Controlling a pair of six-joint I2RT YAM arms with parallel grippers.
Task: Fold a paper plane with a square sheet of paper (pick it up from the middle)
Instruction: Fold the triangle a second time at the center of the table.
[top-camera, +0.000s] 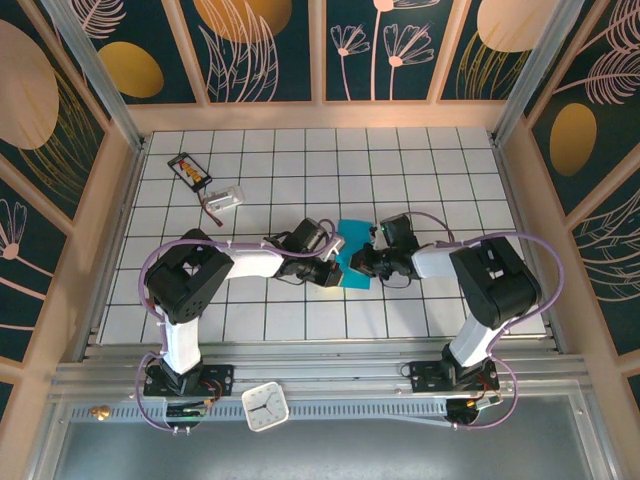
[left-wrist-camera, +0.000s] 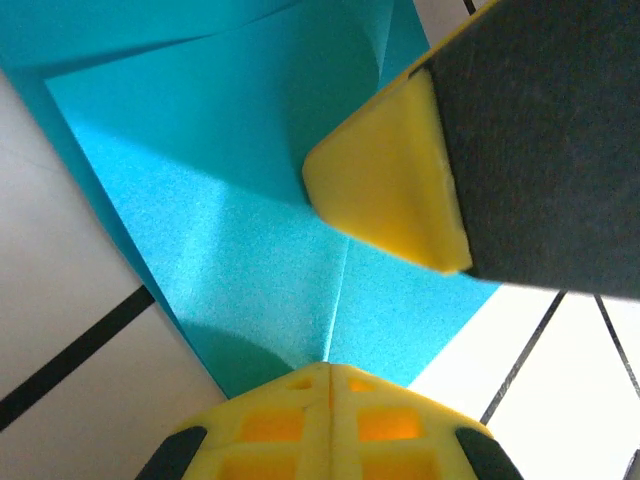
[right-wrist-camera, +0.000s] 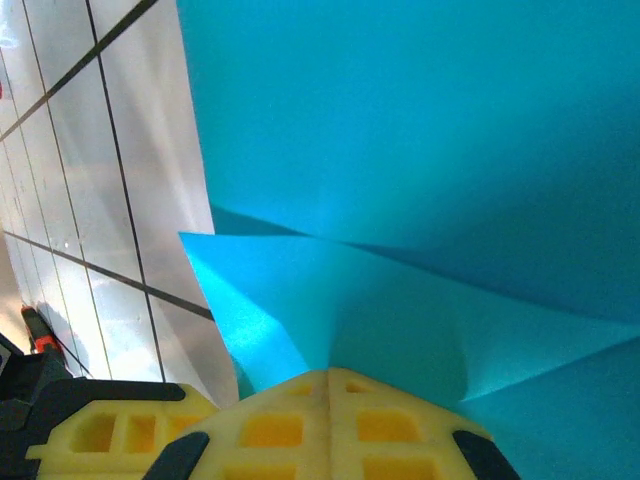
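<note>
The square sheet of paper (top-camera: 352, 250) is teal-blue and partly folded, and it lies on the white tiled table between my two grippers. My left gripper (top-camera: 338, 264) is shut on its left edge. In the left wrist view the yellow fingertips (left-wrist-camera: 300, 400) meet on a crease of the sheet (left-wrist-camera: 230, 220), and the right gripper's yellow-tipped finger (left-wrist-camera: 390, 190) reaches in from the upper right. My right gripper (top-camera: 363, 262) is shut on the sheet's right side. Its closed pads (right-wrist-camera: 300, 420) pinch a fold where the flaps of the sheet (right-wrist-camera: 400, 150) come together.
A small black card with orange marks (top-camera: 190, 170) lies at the table's far left, and beside it sits a small clear object with a red wire (top-camera: 225, 199). A white clock (top-camera: 265, 406) rests on the front rail. Wooden frame walls (top-camera: 115, 200) enclose the table.
</note>
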